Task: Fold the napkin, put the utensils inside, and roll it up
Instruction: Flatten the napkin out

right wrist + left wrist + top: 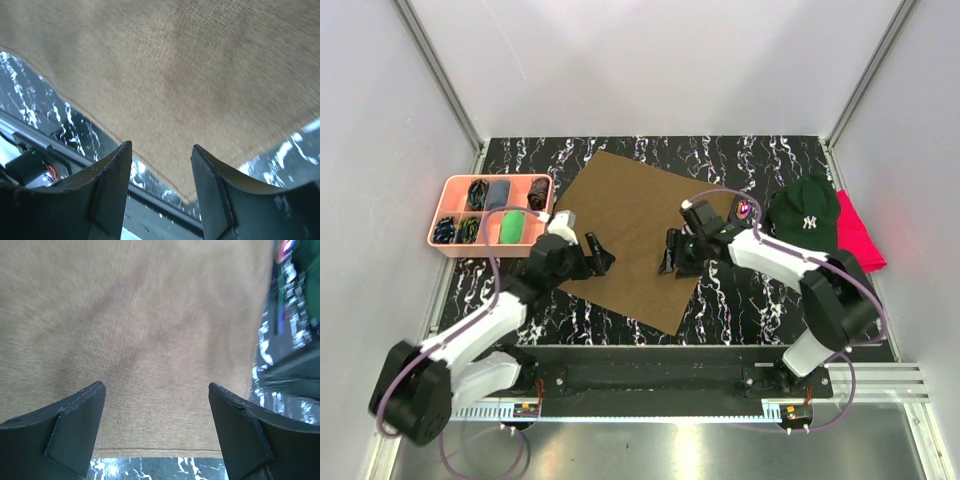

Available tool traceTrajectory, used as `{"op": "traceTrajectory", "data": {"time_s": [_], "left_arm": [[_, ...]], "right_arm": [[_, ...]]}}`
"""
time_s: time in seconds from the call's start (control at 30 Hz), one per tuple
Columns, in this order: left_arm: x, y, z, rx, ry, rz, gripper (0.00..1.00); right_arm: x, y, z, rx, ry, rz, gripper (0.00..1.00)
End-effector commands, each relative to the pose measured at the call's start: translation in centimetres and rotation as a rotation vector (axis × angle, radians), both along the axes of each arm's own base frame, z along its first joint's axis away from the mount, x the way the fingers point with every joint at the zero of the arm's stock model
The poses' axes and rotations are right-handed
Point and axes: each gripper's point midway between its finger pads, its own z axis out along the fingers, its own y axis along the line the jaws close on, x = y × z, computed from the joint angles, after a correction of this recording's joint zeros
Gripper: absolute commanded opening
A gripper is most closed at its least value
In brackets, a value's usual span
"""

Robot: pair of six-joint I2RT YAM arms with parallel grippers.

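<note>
The olive-brown napkin (pixel 632 232) lies flat and unfolded on the black marble table, turned like a diamond. My left gripper (pixel 600 256) is open and empty over its left edge; the left wrist view shows the cloth (pixel 150 340) between the spread fingers (pixel 75 425). My right gripper (pixel 672 262) is open and empty over the napkin's right part; the right wrist view shows the cloth (pixel 190 75) and its near corner beyond the fingers (pixel 112 185). The utensils (pixel 748 210) show only as a pinkish-purple glint by the cap, partly hidden by the right arm; a purple streak (pixel 280 315) shows in the left wrist view.
A pink tray (pixel 448 238) with several small dark and green items sits at the left. A dark green cap (pixel 805 218) lies at the right on a red cloth (pixel 860 240). White walls enclose the table; a metal rail runs along the near edge.
</note>
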Motion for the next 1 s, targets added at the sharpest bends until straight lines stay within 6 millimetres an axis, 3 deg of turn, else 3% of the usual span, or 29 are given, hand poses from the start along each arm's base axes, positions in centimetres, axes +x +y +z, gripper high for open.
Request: {"op": "traceTrajectory", "data": {"time_s": [0.0, 0.3, 0.47, 0.97], "left_arm": [[-0.8, 1.3, 1.3, 0.026, -0.062, 0.015, 0.86], [-3.4, 0.9, -0.6, 0.051, -0.021, -0.075, 0.82], [-4.3, -0.7, 0.4, 0.039, -0.049, -0.147, 0.81], [-7.8, -6.4, 1.0, 0.048, -0.048, -0.321, 0.77]], "right_arm": [[0.1, 2.4, -2.0, 0.072, 0.036, -0.007, 0.6], [-2.0, -0.3, -6.9, -0.043, 0.109, -0.047, 0.61], [-3.5, -2.7, -8.8, -0.137, 0.154, -0.1, 0.61], [-2.0, -6.5, -8.1, -0.228, 0.123, -0.191, 0.63]]}}
